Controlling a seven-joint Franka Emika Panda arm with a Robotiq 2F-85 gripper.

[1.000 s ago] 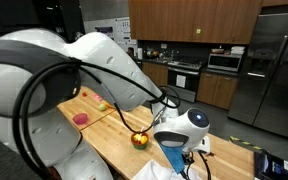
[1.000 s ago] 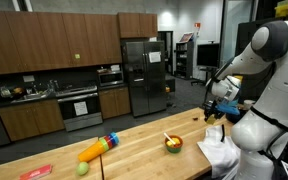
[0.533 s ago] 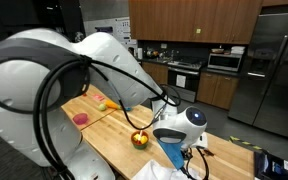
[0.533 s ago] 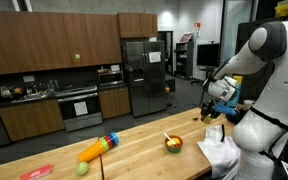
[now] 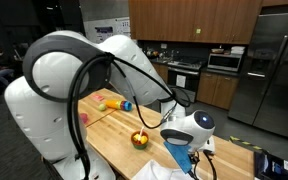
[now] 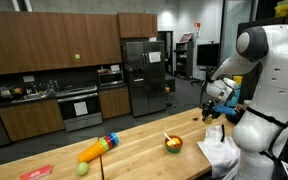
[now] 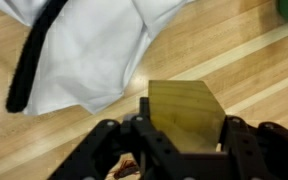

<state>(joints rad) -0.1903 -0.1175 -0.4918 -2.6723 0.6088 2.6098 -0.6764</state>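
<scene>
In the wrist view my gripper is shut on an olive-yellow block, whose flat face fills the gap between the two black fingers. The block hangs above the wooden table, just beside a crumpled white cloth. In an exterior view the gripper holds the yellow block over the table's far end, beside the white cloth.
A bowl with yellow and red contents stands mid-table, also seen as the bowl. An orange-and-blue toy, a green ball and a red item lie farther along. A black strap crosses the cloth. Kitchen cabinets and a fridge stand behind.
The arm's upper links have swung and changed pose. The gripper stays in about the same place, still closed on the block.
</scene>
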